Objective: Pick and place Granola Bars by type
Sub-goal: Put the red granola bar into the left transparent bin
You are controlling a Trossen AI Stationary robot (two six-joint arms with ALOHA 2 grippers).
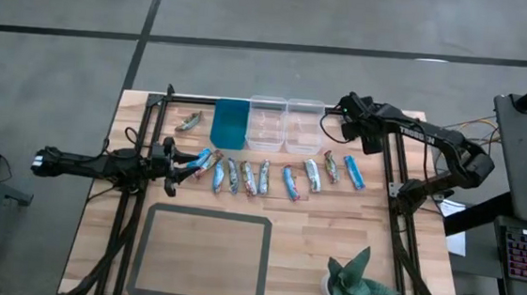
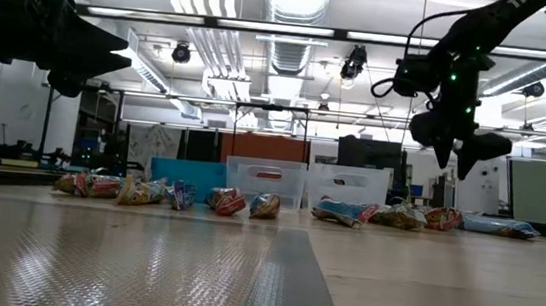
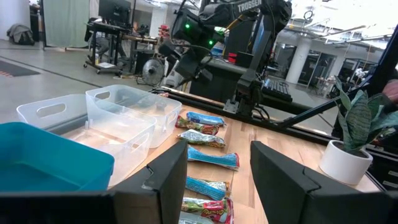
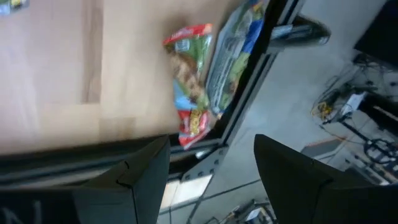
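Observation:
Several granola bars lie flat in a row [image 1: 275, 177] across the table's middle, some blue, some greenish-silver and some reddish; they also show in the low view [image 2: 228, 201]. One more bar [image 1: 188, 121] lies apart, left of the teal bin. My left gripper [image 1: 189, 165] is open and empty, just left of the row's left end [image 1: 202, 159]; its wrist view [image 3: 217, 180] looks along the row. My right gripper [image 1: 331, 125] is open and empty, raised above the table [image 2: 459, 146] near the right clear bin. Its wrist view [image 4: 211, 180] shows a reddish bar [image 4: 188, 81] and a silver-green bar [image 4: 233, 46] to its right.
A teal bin [image 1: 230, 123] and two clear bins [image 1: 266, 121] [image 1: 304, 122] stand side by side behind the row. A grey-framed mat [image 1: 206, 215] lies at the near side, and a potted plant [image 1: 356, 285] stands near the near right corner. A black metal frame [image 1: 394, 191] edges the table.

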